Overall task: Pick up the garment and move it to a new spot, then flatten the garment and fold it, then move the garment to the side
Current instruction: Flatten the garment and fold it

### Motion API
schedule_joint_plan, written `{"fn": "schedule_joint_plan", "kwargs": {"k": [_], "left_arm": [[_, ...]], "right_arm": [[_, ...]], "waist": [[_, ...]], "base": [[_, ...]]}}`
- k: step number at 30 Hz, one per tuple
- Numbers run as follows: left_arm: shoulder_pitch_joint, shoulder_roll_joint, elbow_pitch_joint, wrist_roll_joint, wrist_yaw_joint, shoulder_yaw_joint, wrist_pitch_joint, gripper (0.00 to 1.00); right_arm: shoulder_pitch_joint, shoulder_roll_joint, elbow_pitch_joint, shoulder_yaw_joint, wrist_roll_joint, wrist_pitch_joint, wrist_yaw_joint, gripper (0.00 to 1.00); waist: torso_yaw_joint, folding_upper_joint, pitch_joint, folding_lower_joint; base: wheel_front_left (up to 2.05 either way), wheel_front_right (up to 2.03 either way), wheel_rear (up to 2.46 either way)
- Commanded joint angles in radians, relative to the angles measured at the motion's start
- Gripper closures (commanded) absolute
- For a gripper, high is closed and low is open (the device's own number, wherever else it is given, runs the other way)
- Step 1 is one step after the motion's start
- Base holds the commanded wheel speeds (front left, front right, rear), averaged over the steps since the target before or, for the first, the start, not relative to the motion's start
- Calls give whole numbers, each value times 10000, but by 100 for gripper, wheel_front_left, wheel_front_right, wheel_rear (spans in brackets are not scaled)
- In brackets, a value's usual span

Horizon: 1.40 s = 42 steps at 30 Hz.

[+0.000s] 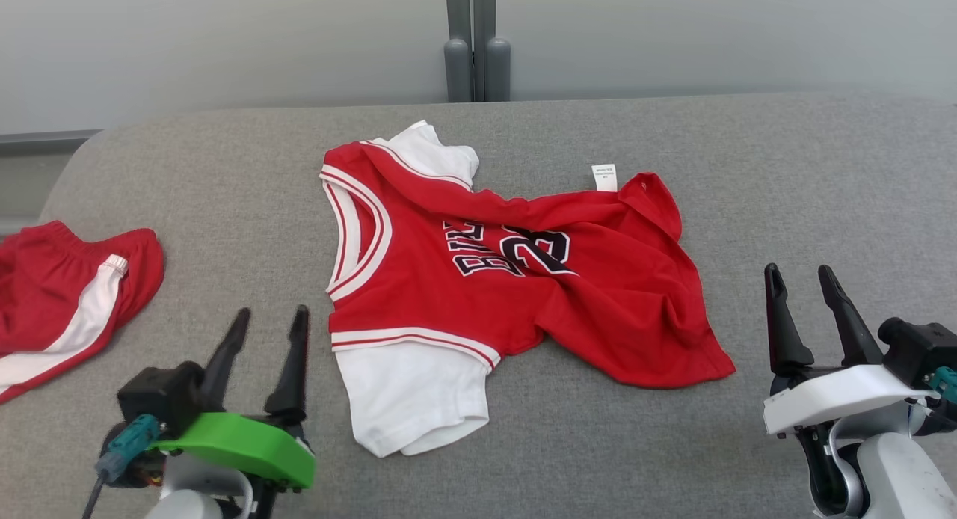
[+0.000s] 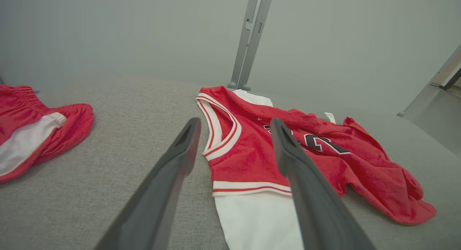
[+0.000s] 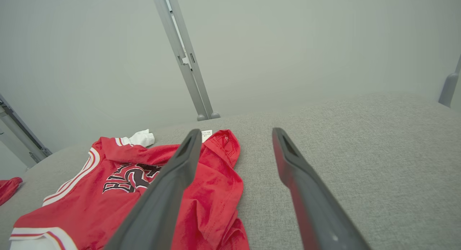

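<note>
- The garment (image 1: 478, 280), a red basketball jersey with white sleeves, lies crumpled at the middle of the grey fabric-covered worktop (image 1: 785, 167). Its neck opening faces the robot's left and its hem trails off to the right.
- It is not flat. The upper edge is folded over onto the black lettering, the right half is bunched into ridges, and a white care label (image 1: 604, 176) pokes out at the far edge. From this I judge that neither the pick-up nor the flattening has been done.
- One white sleeve (image 1: 411, 399) spreads toward the near edge and is the part closest to the robot.
- The left gripper (image 1: 272, 312) hovers just beside the jersey's near-left corner. Its fingers are spread apart and hold nothing. In the left wrist view the red-and-white armhole trim sits between them, farther out and untouched.
- The right gripper (image 1: 798, 270) waits a little off the bunched hem, also parted and empty. In its wrist view, the hem lies behind the left finger and bare cloth surface behind the other.
- The two arms flank the garment, probably so each can take one side.
- Red shorts (image 1: 67, 302) with a white stripe lie well apart at the far left.
</note>
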State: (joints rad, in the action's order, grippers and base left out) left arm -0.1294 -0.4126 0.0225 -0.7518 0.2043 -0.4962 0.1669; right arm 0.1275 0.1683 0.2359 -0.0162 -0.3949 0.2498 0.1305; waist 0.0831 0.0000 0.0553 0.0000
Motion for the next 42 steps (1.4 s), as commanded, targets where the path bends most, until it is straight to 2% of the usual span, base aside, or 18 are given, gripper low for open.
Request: {"fn": "schedule_joint_plan", "kwargs": {"k": [1, 6, 9, 12, 15, 23, 42], "left_arm": [[13, -252, 41, 241, 124, 124, 254, 0], [399, -638, -11, 1137, 345, 497, 852, 0], [790, -582, -67, 1478, 360, 846, 976, 0], [1235, -186, -336, 2067, 304, 1449, 985, 0], [1732, 257, -348, 2639, 34, 1973, 983, 0], [2286, 1168, 319, 3512, -747, 2761, 986, 0], [2088, 1989, 1008, 4404, -1715, 3727, 988, 0]], "right_arm": [[-147, -17, -128, 38, 84, 85, 4, 0], [-554, -66, -573, 200, 222, 146, 4, 0], [-881, -12, -771, 142, 428, 158, 4, 0], [-1194, -108, -1011, 220, 688, 158, 3, 0], [-1447, -39, -1107, 294, 1364, 160, 3, 0], [-1501, -251, -1183, 385, 1772, 162, 4, 0], [-1150, -213, -939, 232, 1750, 164, 4, 0]], "waist": [[-96, 0, -146, 0], [-197, 0, -449, 0], [-253, 0, -596, 0], [-317, 0, -667, 0], [-371, 0, -724, 0], [-502, 0, -865, 0], [-434, 0, -832, 0]], "base": [[0, 0, 0], [0, 0, 0], [0, 0, 0], [0, 0, 0], [0, 0, 0], [0, 0, 0], [0, 0, 0]]}}
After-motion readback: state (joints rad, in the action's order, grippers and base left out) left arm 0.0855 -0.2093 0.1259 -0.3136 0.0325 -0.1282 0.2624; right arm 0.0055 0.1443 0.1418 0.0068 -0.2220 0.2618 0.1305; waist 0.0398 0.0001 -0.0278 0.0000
